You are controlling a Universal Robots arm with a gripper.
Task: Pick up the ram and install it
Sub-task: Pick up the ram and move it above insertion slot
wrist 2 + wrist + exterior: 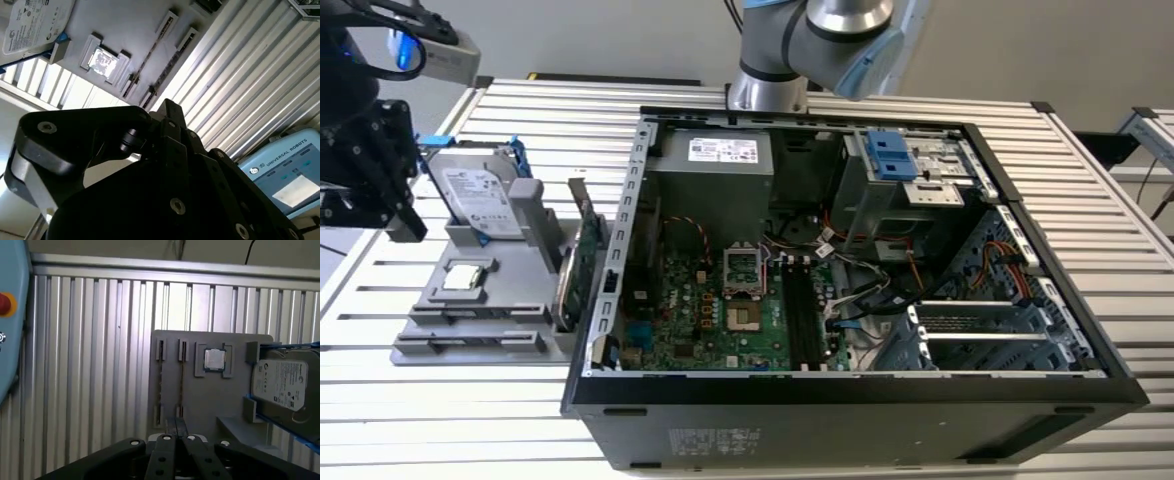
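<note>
The ram stands on edge as a thin dark strip between slot brackets of the grey holder plate; in the second wrist view the ram is the same narrow strip. My gripper hangs above the near end of that strip with its fingers pressed together and nothing between them. In the second wrist view the gripper also looks shut. In the exterior view the black gripper hovers at the left, over the holder plate and apart from it. The open computer case lies beside the holder.
On the holder sit a silver hard drive in a blue bracket, a square processor chip and a green card standing on edge. A light blue pendant with a red button lies on the slatted table.
</note>
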